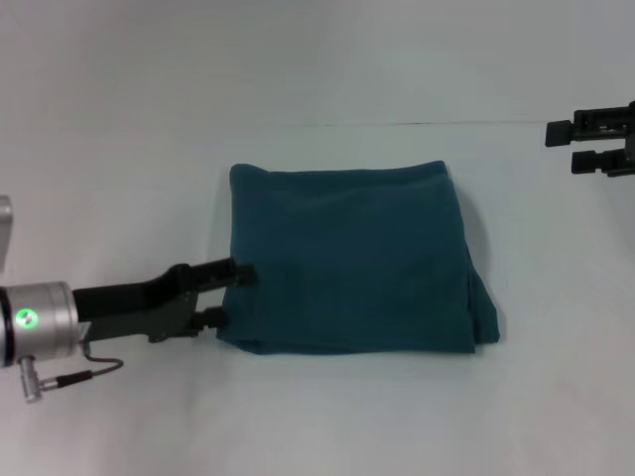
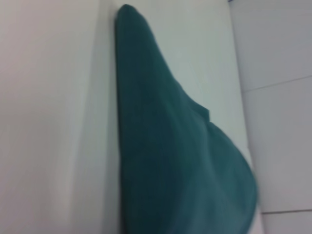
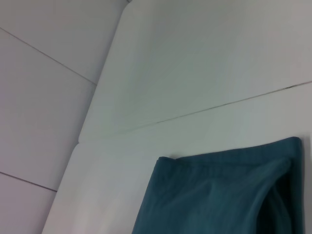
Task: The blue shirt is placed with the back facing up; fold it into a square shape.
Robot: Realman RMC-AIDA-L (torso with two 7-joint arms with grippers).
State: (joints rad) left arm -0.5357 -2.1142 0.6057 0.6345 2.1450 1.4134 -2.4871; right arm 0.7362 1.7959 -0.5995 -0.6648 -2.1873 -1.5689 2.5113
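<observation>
The blue shirt [image 1: 352,258] lies folded into a rough square in the middle of the white table [image 1: 119,178], plain side up. Its right edge shows stacked layers. My left gripper [image 1: 230,295] sits low at the shirt's left edge, open, one finger at the cloth's side and the other by its near-left corner. My right gripper [image 1: 566,146] hangs open at the far right, well away from the cloth. The left wrist view shows the shirt [image 2: 170,161] close up, and the right wrist view shows its far corner [image 3: 219,195].
A thin seam [image 1: 417,123] runs across the table behind the shirt. Bare white surface surrounds the cloth on all sides. A grey object [image 1: 5,233] shows at the left edge.
</observation>
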